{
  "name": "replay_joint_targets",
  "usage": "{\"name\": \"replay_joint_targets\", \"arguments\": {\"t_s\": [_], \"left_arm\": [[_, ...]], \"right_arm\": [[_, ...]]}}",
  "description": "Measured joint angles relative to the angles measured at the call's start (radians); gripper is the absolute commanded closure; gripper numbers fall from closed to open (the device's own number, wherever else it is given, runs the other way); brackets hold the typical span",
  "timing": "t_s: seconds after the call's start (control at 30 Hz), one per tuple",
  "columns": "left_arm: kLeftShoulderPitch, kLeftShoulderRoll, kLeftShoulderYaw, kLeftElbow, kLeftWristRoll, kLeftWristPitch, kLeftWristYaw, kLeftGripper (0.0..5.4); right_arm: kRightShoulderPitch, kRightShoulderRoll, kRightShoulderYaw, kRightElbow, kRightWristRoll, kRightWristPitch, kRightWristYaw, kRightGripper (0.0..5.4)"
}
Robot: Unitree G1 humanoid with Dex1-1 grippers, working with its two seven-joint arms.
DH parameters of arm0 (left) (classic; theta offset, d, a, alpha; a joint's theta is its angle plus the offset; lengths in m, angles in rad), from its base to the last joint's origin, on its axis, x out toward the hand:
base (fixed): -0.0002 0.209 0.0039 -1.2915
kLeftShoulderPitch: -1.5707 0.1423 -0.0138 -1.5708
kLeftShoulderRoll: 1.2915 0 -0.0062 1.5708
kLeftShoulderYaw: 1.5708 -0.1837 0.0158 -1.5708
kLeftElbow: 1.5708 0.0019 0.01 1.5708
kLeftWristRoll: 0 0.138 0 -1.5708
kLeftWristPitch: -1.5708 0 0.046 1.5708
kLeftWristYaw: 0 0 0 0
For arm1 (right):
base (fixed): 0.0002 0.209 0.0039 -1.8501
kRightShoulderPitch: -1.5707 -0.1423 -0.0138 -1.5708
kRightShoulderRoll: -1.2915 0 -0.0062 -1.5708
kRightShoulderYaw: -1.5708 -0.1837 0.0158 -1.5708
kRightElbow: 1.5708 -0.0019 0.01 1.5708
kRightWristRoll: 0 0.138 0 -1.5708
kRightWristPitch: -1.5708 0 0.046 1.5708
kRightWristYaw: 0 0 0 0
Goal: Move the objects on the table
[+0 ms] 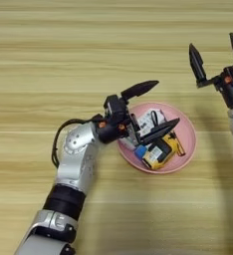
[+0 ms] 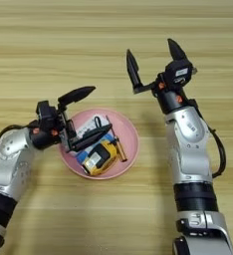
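Left gripper spread wide over the pink plate

The plate held the white remote, blue tube and yellow-black tape measure; the right gripper hung open above bare table.

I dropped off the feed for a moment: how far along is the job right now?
Looks nearly done: the white remote, blue tube, tape measure and brown stick all lie in the pink plate. Nothing is in hand: the left gripper hangs over the plate, jaws open and empty; the right gripper is open above the table. No other loose items show.
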Motion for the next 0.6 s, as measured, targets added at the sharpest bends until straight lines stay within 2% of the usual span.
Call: {"name": "replay_joint_targets", "arguments": {"t_s": [0.13,0.23,0.4,0.6], "left_arm": [[0.019,0.017,0.001,-0.067,-0.013,0.01,0.019,0.02],[0.031,0.035,0.011,-0.116,-0.04,0.026,0.042,0.02],[0.038,0.068,0.059,-0.161,-0.052,0.03,0.095,0.02],[0.047,0.076,0.121,-0.166,-0.045,0.016,0.207,0.02]], "right_arm": [[0.0,0.0,-0.002,0.0,0.002,0.0,0.006,0.0],[0.0,-0.001,-0.004,0.0,0.002,0.0,0.008,0.0],[0.0,-0.002,-0.005,0.0,0.003,0.0,0.01,0.0],[0.0,-0.003,-0.005,0.0,0.003,0.0,0.012,0.0]]}}
